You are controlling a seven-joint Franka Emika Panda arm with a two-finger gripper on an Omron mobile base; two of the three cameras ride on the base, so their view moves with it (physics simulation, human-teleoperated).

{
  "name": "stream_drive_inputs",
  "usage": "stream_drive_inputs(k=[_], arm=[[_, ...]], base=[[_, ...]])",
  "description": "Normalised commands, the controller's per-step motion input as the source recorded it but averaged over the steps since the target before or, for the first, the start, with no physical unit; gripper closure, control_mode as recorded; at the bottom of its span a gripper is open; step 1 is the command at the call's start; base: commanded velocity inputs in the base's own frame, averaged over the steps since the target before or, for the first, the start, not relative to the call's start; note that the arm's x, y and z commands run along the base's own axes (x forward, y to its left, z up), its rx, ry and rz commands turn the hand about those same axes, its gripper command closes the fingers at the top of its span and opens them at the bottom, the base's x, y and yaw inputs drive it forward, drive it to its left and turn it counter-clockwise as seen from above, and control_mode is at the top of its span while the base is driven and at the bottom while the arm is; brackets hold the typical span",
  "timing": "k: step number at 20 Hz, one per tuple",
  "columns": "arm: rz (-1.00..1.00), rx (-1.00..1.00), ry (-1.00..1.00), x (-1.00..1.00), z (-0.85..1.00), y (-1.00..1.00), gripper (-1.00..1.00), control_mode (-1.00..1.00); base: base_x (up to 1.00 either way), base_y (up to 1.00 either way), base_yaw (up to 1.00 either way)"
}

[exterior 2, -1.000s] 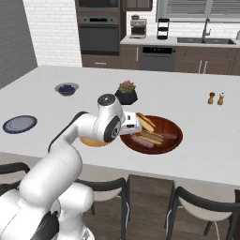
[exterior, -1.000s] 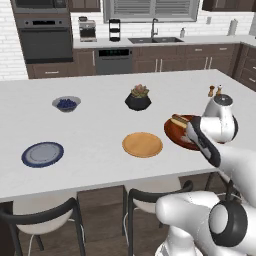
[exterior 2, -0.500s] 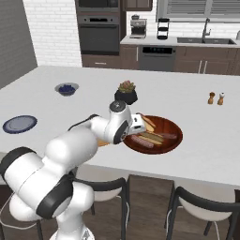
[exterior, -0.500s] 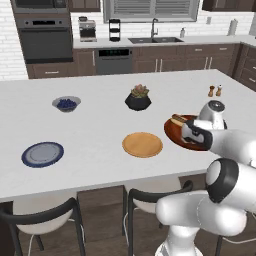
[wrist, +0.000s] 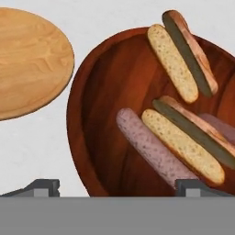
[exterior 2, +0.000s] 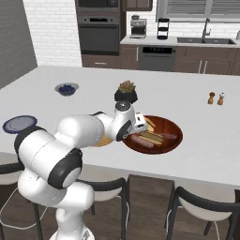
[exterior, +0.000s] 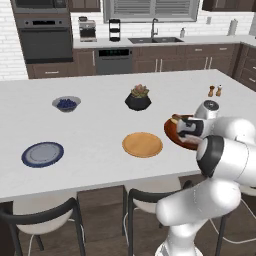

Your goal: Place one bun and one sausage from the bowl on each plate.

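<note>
The rendered scene is bright and evenly lit, with no strong single light source to be made out. The white counter point(exterior: 100, 125) looks flat and pale, carrying only faint, soft shadows beside the objects in the centre of both base views. Neither base view shows glare. The base views are sharp but coarse. The hand view is slightly soft, and the bowl point(wrist: 96, 114) shades darker along its left inner wall.

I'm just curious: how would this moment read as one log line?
gripper: open, above bowl | buns, sausages: in bowl | tan plate: bare | blue plate: bare
</note>
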Motion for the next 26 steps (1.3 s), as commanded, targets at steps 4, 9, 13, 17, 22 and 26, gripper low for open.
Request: stream_drive_inputs(k=[4,9,13,17,22,26], arm=[[0.15,-0.09,0.03,0.23,-0.1,0.04,-1.0,-1.0],[0.21,-0.09,0.0,0.15,-0.04,0.02,-1.0,-1.0],[0.29,-0.07,0.06,0.26,-0.23,0.0,-1.0,-1.0],[0.03,-0.18,0.27,0.32,-0.11,0.29,-1.0,-1.0],[0.0,-0.14,0.17,0.21,-0.01,0.14,-1.0,-1.0],[0.1,-0.04,0.08,0.18,-0.3,-0.09,-1.0,-1.0]], base=[[0.0,0.0,0.0],[0.0,0.0,0.0],[0.0,0.0,0.0],[0.0,0.0,0.0],[0.0,0.0,0.0],[0.0,0.0,0.0]])
